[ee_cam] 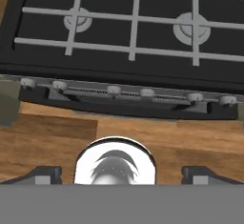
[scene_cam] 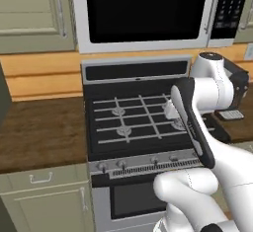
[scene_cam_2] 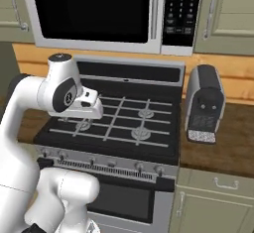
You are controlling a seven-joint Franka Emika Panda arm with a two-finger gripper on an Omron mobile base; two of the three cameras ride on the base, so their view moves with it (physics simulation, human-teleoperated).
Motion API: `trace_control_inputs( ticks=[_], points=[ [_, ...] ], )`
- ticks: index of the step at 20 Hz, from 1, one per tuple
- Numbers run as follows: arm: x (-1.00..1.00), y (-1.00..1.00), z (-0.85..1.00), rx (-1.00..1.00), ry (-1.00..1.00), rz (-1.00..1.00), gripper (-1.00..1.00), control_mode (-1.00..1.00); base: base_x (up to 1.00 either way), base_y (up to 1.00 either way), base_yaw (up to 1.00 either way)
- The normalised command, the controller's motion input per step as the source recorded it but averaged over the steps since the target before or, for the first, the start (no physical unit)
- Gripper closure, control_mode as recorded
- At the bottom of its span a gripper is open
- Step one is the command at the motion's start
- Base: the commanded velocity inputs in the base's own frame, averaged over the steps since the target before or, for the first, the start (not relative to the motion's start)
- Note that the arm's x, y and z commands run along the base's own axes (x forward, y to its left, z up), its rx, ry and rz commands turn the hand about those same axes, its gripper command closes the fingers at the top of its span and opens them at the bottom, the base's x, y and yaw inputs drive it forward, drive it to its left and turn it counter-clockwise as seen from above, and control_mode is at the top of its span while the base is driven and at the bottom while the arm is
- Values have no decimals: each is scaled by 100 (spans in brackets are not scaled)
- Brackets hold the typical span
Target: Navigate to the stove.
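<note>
Left of the stove [scene_cam: 136, 122] a wooden counter [scene_cam: 42, 130] is seen; the stove is centred directly ahead, beneath the microwave [scene_cam: 146, 11]. Being heavy, rigid and fixed, it is judged to be approached, not grasped. The gripper [ee_cam: 121, 173] is spread apart, empty. A coffee machine [scene_cam_2: 204, 103] is set just right.

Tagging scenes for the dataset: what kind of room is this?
A simulated home kitchen. A wide stainless-steel gas stove with grey wire grates and a front knob row sits between brown wooden counters; a black-doored microwave hangs above it, and a grey and black coffee machine stands to its right.
</note>
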Motion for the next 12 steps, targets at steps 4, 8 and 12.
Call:
trace_control_inputs(
  ticks=[4, 8, 12],
  points=[
    [0, 0, 0, 0, 0, 0, -100, 100, 61, 0, -5],
    [0, 0, 0, 0, 0, 0, -100, 100, 49, 0, -3],
    [0, 0, 0, 0, 0, 0, -100, 100, 19, 0, 0]
  ],
)
